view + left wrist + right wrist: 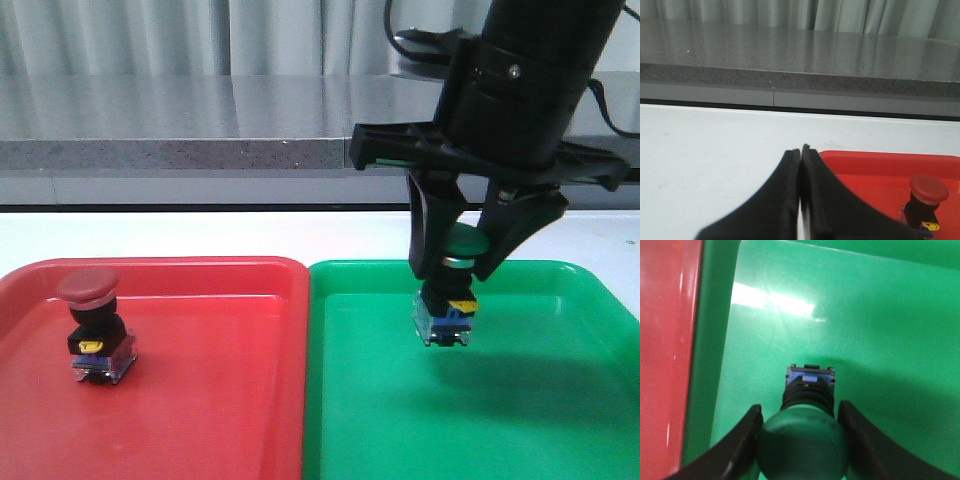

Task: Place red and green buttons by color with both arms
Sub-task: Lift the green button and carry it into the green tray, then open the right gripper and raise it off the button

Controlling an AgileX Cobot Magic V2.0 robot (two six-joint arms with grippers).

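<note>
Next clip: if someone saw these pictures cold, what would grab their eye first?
Most striking is the right gripper, large and black, hanging over the green tray with the green button pinched by its cap between the fingers. The button's base is clear of the tray floor. Beside it, the red button stands alone and upright in the red tray, while the left gripper sits shut over the white table.
</note>
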